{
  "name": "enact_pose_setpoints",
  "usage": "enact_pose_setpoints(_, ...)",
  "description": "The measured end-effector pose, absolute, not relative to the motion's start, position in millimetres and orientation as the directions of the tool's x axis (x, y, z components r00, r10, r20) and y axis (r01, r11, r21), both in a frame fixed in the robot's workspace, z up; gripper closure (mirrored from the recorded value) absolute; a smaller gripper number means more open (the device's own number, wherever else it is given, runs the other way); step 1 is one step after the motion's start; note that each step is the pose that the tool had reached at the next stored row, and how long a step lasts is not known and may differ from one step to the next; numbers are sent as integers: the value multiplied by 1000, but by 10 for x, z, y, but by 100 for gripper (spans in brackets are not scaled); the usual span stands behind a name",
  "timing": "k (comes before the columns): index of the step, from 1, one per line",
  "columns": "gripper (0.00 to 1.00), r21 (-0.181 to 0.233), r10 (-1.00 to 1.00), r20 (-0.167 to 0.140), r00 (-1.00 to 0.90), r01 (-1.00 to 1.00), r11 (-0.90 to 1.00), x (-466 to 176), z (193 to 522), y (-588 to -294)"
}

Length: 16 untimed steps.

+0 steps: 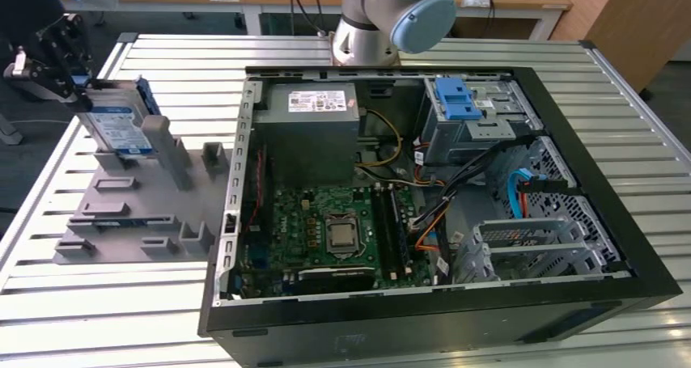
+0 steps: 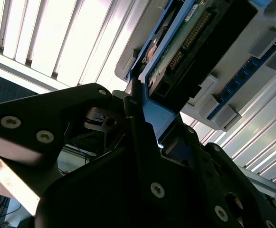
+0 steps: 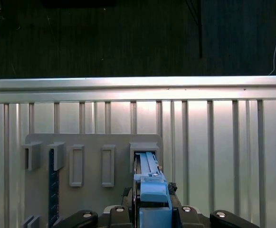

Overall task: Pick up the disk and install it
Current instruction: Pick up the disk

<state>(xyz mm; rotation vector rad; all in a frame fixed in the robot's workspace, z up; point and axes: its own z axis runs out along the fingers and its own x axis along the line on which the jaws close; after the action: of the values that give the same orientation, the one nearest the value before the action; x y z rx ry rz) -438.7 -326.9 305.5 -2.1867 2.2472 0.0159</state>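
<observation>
The black two-fingered tool (image 1: 84, 91) is closed narrow on one flat silver hard disk with a blue-and-white label and blue plastic rails (image 1: 116, 128). In the second wrist view its fingers (image 2: 137, 124) pinch a blue rail at the disk's end. The disk stands upright on its edge at the far end of one grey plastic fixture plate (image 1: 129, 216), at the exterior view's left. In the first wrist view the disk's (image 3: 147, 167) far end sits inside one socket of a row of five on the plate. Whether it rests on the socket floor cannot be told.

The fixture lies on the slatted metal surface (image 1: 108, 323), with bare slats on its near and left sides. Just beside it, on the exterior view's right, lies one open black computer case (image 1: 639, 251). Inside the case are one grey metal box with a white sticker (image 1: 313, 119) and one blue plastic latch (image 1: 459, 103).
</observation>
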Motion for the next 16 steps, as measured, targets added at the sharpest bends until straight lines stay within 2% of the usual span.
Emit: enact_pose_setpoints(16, 64, 3, -1000, -11, -27, -1000, 27, -4388, 3127, -3269)
